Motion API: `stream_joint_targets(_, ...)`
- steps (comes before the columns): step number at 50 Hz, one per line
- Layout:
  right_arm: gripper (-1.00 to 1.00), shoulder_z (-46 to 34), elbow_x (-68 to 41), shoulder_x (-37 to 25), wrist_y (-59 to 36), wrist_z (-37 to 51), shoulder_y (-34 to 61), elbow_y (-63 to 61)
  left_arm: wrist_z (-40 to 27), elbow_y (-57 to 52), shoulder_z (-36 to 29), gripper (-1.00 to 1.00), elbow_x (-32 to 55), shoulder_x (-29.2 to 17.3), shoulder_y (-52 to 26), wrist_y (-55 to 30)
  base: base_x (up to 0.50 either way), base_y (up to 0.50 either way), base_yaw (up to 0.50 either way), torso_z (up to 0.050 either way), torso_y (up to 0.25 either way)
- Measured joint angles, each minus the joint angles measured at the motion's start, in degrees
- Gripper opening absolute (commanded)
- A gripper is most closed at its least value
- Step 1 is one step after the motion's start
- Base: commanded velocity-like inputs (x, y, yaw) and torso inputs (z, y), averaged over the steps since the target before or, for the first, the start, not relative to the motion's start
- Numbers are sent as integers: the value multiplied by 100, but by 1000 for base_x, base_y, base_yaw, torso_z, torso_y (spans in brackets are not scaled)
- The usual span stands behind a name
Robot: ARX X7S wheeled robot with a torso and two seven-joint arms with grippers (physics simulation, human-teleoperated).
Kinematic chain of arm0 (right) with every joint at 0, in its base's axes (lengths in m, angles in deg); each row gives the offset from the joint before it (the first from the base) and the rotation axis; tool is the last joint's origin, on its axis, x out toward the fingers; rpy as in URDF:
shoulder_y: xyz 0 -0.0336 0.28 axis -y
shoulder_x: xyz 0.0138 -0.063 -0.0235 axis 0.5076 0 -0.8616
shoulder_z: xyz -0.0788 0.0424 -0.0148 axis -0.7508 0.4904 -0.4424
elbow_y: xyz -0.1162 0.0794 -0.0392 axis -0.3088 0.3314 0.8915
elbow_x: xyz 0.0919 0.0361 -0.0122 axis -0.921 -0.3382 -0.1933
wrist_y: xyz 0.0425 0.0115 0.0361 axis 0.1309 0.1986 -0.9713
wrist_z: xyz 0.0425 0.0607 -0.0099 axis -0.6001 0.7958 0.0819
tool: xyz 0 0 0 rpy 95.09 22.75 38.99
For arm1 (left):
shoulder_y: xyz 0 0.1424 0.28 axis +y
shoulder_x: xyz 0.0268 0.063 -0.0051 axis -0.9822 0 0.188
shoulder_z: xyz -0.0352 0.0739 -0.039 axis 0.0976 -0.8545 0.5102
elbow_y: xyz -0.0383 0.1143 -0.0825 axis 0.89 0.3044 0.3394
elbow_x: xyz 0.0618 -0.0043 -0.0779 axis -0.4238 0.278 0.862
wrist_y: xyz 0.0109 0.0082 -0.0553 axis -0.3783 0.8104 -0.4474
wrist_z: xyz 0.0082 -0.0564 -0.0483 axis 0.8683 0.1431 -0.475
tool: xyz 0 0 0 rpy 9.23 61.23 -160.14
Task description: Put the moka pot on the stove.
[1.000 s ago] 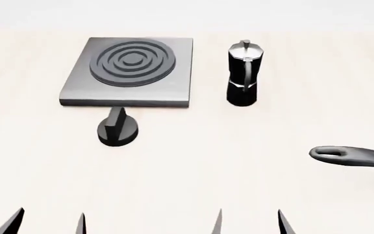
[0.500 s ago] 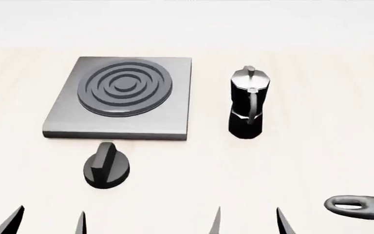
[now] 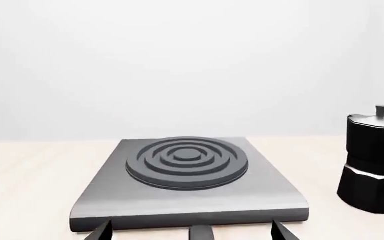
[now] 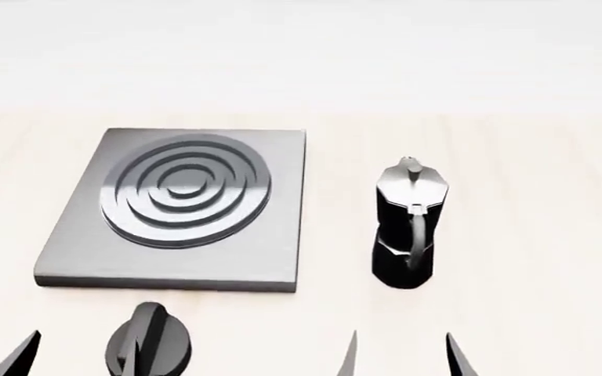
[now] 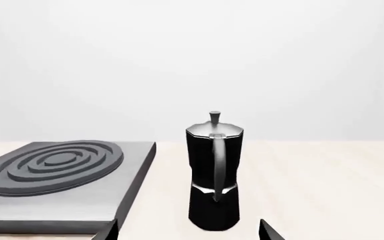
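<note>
The glossy faceted moka pot stands upright on the pale woodgrain worktop, beside the ringed grey metal stove. Both end effectors, left and right, are seen spread open, empty.

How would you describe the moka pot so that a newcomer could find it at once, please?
Start at the grey square stove with raised rings on the pale table. Just off its right edge, apart from it, stands the moka pot. It is the only tall thing: glossy black, faceted, with a silvery lid, unlike the squat ridged knob in front of the stove.

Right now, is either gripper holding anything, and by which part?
Nothing is held. The moka pot stands alone on the table, and both open grippers, left and right, are empty.
</note>
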Motion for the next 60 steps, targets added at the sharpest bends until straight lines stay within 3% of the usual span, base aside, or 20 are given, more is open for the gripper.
stream_joint_targets(22,100,-64,-113,-76,45,78,57,69,-90,-50,-81,100,54,-78,3,-7,356,0,0,0,1)
stream_joint_targets(30,100,-85,-132,-107,41,118,71,87,-124,-109,-106,100,82,-110,2,-55,0,0,0,0,0)
stream_joint_targets(60,100,-281,-121,-174,63,215,124,105,-243,-205,-241,100,130,-227,2,-96,0,332,0,0,0)
